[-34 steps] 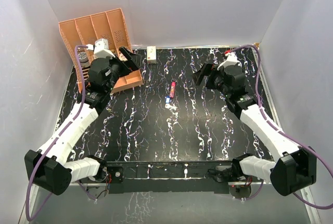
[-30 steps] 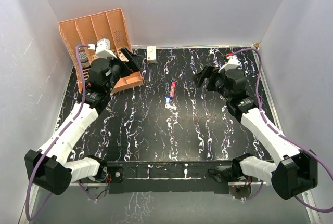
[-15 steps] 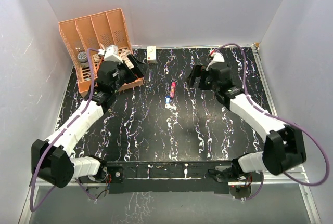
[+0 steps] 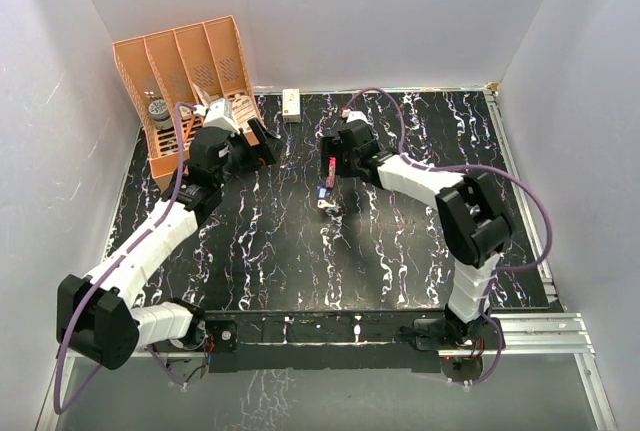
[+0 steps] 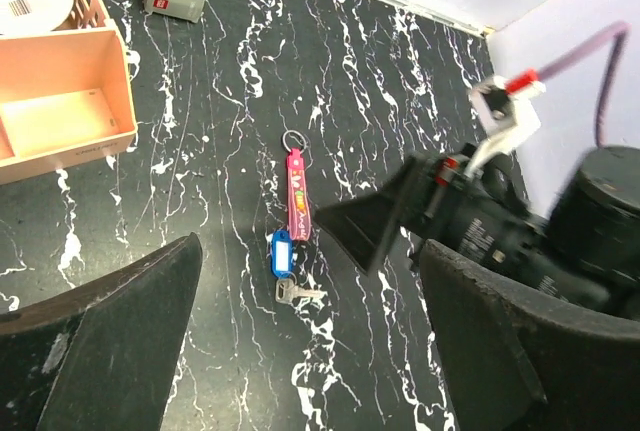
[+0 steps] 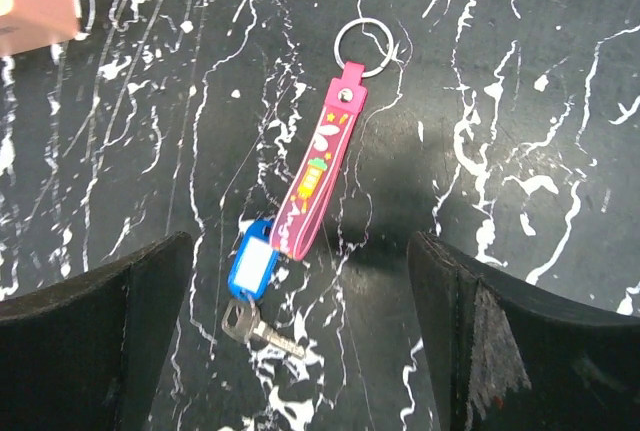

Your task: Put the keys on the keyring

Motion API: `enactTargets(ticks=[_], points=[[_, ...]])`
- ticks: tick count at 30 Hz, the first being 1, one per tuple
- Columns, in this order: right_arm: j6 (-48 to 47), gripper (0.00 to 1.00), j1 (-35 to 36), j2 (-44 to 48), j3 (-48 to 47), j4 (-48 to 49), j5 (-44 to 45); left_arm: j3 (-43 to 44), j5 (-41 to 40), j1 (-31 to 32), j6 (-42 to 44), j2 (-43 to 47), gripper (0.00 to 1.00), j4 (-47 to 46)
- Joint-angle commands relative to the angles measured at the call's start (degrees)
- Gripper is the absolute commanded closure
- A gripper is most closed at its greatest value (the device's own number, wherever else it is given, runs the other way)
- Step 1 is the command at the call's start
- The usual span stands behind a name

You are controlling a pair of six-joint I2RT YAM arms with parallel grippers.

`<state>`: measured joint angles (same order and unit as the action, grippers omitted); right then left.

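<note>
The keyring, a pink strap (image 6: 318,176) with a metal ring (image 6: 364,43) at its far end, lies flat on the black marbled table. A blue-headed key tag (image 6: 250,261) and a silvery key (image 6: 255,331) lie at its near end. My right gripper (image 6: 300,241) is open and empty, hovering over the strap's near end, fingers on either side. In the top view it (image 4: 335,156) is just above the strap (image 4: 331,170). My left gripper (image 4: 262,141) is open and empty, to the left. Its wrist view shows strap (image 5: 297,194), blue tag (image 5: 281,252) and key (image 5: 295,293).
An orange slotted organizer (image 4: 190,61) stands at the back left, with a grey roll (image 4: 157,111) in one slot. A small white box (image 4: 291,104) sits at the back edge. White walls enclose the table. The right arm's cable (image 4: 400,116) loops over the back middle.
My right arm has swung far left, from the right side of the table to over the keyring. My left gripper has moved down, still beside the organizer. The keyring and keys have not moved.
</note>
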<state>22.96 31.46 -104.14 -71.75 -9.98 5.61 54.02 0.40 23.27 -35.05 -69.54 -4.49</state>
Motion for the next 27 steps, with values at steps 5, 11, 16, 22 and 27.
enactTargets(ticks=[5,11,16,22,27], points=[[2.0,0.18,2.2,-8.7,-10.5,-3.0,6.1,-0.8,-0.1,0.3,2.0,3.8,0.12,1.5],[2.6,0.28,3.3,-12.3,-14.0,-4.9,7.4,-2.0,0.6,0.3,1.9,4.4,0.12,0.2],[3.5,0.32,3.7,-13.4,-14.4,-6.0,7.9,-2.2,0.1,0.3,2.2,4.5,0.11,0.3],[4.0,0.37,3.9,-14.5,-14.3,-7.0,8.3,-2.7,-0.4,0.3,2.5,4.8,0.11,0.2],[4.2,0.42,3.9,-15.0,-14.3,-7.3,8.6,-2.9,-0.4,0.3,2.5,4.9,0.11,-0.1]])
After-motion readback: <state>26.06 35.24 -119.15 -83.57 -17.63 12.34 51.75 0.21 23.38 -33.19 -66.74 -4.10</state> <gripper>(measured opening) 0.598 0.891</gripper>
